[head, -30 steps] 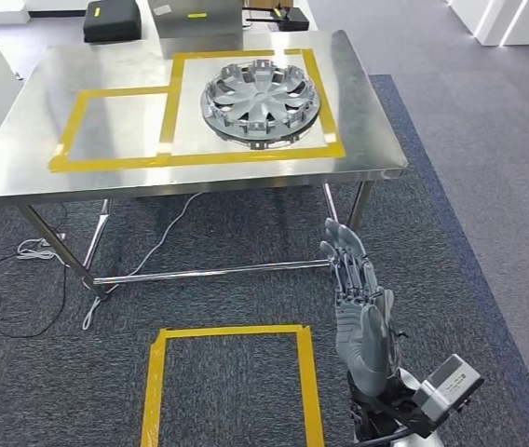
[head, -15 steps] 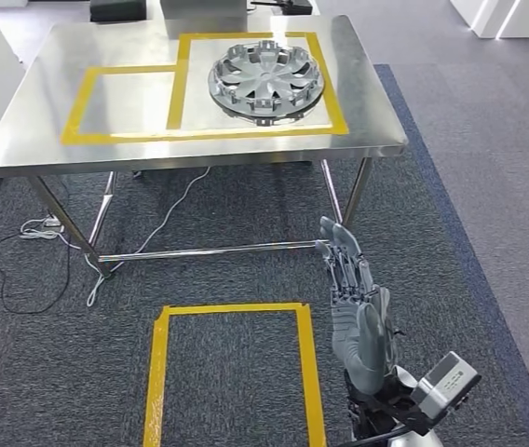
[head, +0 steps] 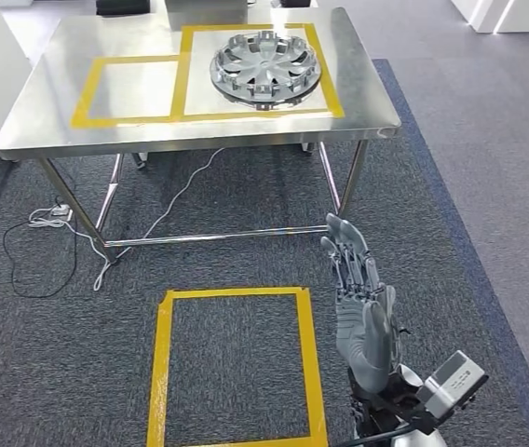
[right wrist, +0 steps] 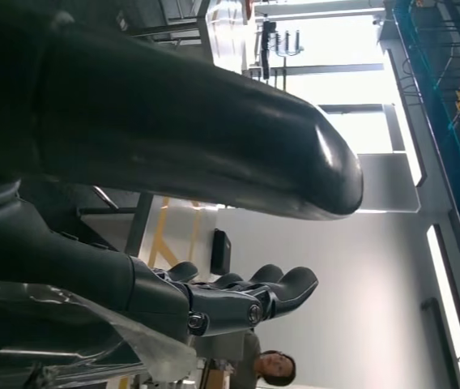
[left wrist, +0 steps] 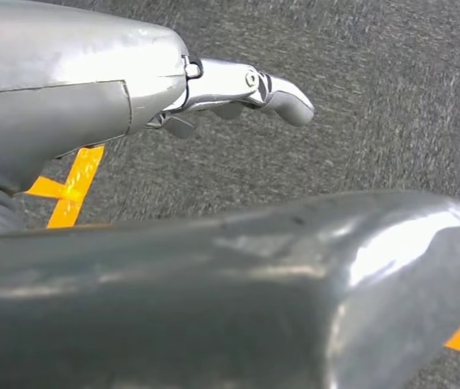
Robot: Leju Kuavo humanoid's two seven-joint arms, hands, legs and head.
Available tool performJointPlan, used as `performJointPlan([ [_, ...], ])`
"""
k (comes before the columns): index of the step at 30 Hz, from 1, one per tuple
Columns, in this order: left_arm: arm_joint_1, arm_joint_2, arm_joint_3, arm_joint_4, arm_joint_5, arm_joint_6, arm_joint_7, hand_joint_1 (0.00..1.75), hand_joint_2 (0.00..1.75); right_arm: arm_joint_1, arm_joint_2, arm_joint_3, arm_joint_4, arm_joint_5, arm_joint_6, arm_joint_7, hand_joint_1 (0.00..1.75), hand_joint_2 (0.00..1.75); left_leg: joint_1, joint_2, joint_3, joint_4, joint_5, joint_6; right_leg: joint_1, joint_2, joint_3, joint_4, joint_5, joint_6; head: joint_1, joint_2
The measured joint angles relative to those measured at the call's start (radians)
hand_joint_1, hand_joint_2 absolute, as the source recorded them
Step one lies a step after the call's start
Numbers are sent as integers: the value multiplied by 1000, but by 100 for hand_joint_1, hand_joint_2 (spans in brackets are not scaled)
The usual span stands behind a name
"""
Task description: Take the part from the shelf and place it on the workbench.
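Workbench (head: pixel 50 112) far edge is cut off by the frame. Wheel cover (head: pixel 264 68) lies flat in the taped square at the far right corner. Right hand (head: pixel 361 312) raised over the carpet, fingers straight, spread, holding nothing. Left hand (left wrist: pixel 93 89): mostly hidden, can't tell its state.

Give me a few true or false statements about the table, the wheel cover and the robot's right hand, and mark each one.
1. The wheel cover lies inside a yellow taped frame on the metal table. True.
2. The right hand grips the wheel cover. False: it holds nothing, fingers spread, above the carpet.
3. A yellow tape square marks the carpet. True.
4. The smaller taped frame on the table holds a second wheel cover. False: it is bare.
5. A white cable runs under the table. True.
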Motion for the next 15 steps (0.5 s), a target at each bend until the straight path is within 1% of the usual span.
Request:
performJointPlan([
  [1, 1, 0, 2, -2, 0, -1, 0, 0, 0, -2, 0, 0, 0, 0, 0, 0, 0, 0, 1, -2, -8, 21, -31, -6, -4, -2, -12, -2, 13, -6, -1, 0],
  [2, 2, 0, 4, -4, 0, -2, 1, 0, 0, -4, 0, 0, 0, 0, 0, 0, 0, 0, 3, -4, -19, 61, -78, -12, -7, -4, -23, -3, 25, -11, -3, 0],
  [3, 2, -1, 4, -5, 0, -2, 1, 0, 0, -5, 0, 0, 0, 0, 0, 0, 0, 0, 5, -5, -30, 119, -133, -19, -7, -5, -37, 1, 35, -14, -6, 0],
  [4, 3, -1, 5, -6, 0, -3, 1, 0, 0, -5, 0, 0, 1, 0, 0, 0, 0, 0, 9, -5, -40, 185, -175, -24, -7, -6, -52, 6, 45, -15, -8, 0],
  [5, 3, 0, 5, -6, 0, -4, 1, 0, 0, -5, 0, 0, 1, 0, 0, 0, 0, 0, 13, -5, -45, 241, -195, -29, -8, -7, -70, 14, 54, -15, -8, 0],
  [6, 3, 0, 6, -8, 0, -4, 1, 0, 0, -5, 0, 0, 1, 0, 0, 1, 0, 0, 16, -5, -40, 276, -190, -34, -9, -9, -90, 23, 62, -13, -8, 0],
  [7, 3, 0, 6, -9, 0, -4, 1, 0, 0, -6, 0, 0, 1, 0, 0, 1, 0, 0, 19, -5, -22, 279, -165, -38, -11, -10, -110, 34, 69, -10, -8, 0],
  [8, 2, 0, 6, -10, 0, -5, 1, 0, 0, -6, 0, 0, 1, 0, 0, 1, 0, 0, 23, -5, 12, 248, -134, -42, -13, -10, -131, 46, 75, -6, -8, 0],
  [9, 2, 0, 7, -12, 0, -5, 1, 0, 0, -6, 0, 0, 1, 0, 0, 1, 0, 0, 26, -6, 56, 192, -119, -45, -15, -10, -149, 59, 81, -1, -8, 0],
  [10, 0, 0, 7, -13, 0, -5, 1, 0, 0, -6, 0, 0, 1, 0, 0, 1, 0, 0, 27, -7, 104, 121, -122, -45, -15, -9, -165, 71, 85, 5, -9, 0],
  [11, -1, 0, 7, -14, 0, -6, 1, 0, 0, -7, 0, 0, 0, 0, 0, 1, 0, 0, 26, -9, 141, 63, -135, -40, -15, -9, -176, 80, 91, 11, -8, 0],
  [12, -2, 0, 8, -15, -1, -6, 1, 0, 0, -8, 0, 0, 0, 0, -1, 0, 0, 0, 24, -10, 162, 25, -152, -34, -14, -10, -183, 85, 99, 18, -8, 0],
  [13, -3, 0, 8, -16, -1, -7, 1, 0, 0, -9, 0, 0, 0, 0, -1, 0, 0, 0, 20, -11, 167, 9, -158, -24, -14, -10, -187, 85, 107, 24, -8, 0],
  [14, -2, 0, 9, -17, -1, -7, 2, 0, 0, -9, 0, 1, 0, 0, -1, 0, 0, 0, 19, -11, 159, 9, -152, -14, -15, -10, -189, 83, 117, 31, -8, 0],
  [15, -1, -2, 10, -17, -1, -7, 2, 0, 0, -9, 0, 1, 1, 0, -1, 0, 0, 0, 19, -8, 149, 8, -142, -5, -17, -9, -193, 84, 117, 36, -8, 0],
])
